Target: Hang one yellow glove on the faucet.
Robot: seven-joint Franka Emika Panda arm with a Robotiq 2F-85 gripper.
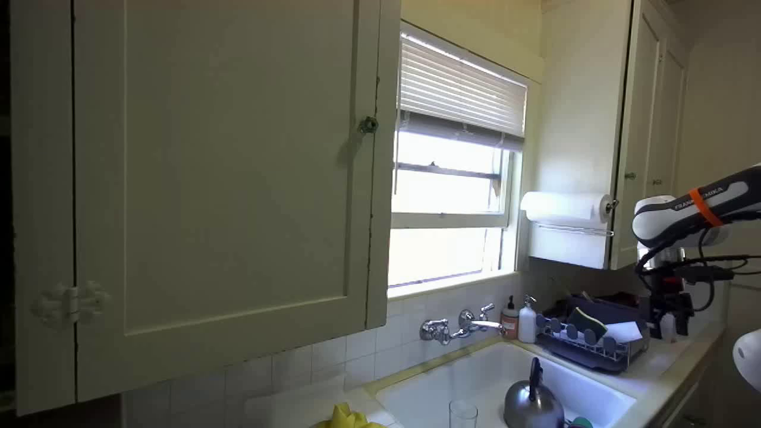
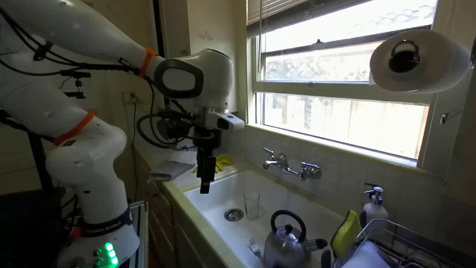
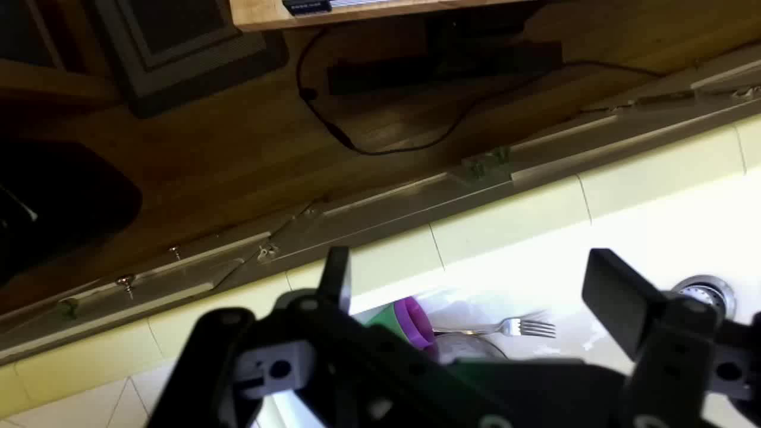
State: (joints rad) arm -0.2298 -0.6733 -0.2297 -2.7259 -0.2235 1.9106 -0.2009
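Observation:
The yellow glove (image 2: 223, 162) lies crumpled on the counter beyond the sink in an exterior view, partly behind my gripper. Its yellow top (image 1: 348, 417) also shows at the bottom edge in an exterior view. I cannot tell whether one or two gloves lie there. The silver faucet (image 1: 483, 325) is on the tiled wall above the sink, bare, and shows in both exterior views (image 2: 292, 171). My gripper (image 2: 205, 186) points down over the sink's near side, apart from glove and faucet. In the wrist view my gripper (image 3: 469, 288) is open and empty; glove and faucet are out of view there.
The sink (image 2: 208, 230) holds a kettle (image 2: 286, 245), a drinking glass (image 2: 251, 205), a fork (image 3: 517, 327) and a green and purple cup (image 3: 410, 321). A dish rack (image 1: 585, 342) and soap bottles (image 1: 527, 321) stand beside it. A grey cloth (image 2: 173, 170) hangs over the counter edge.

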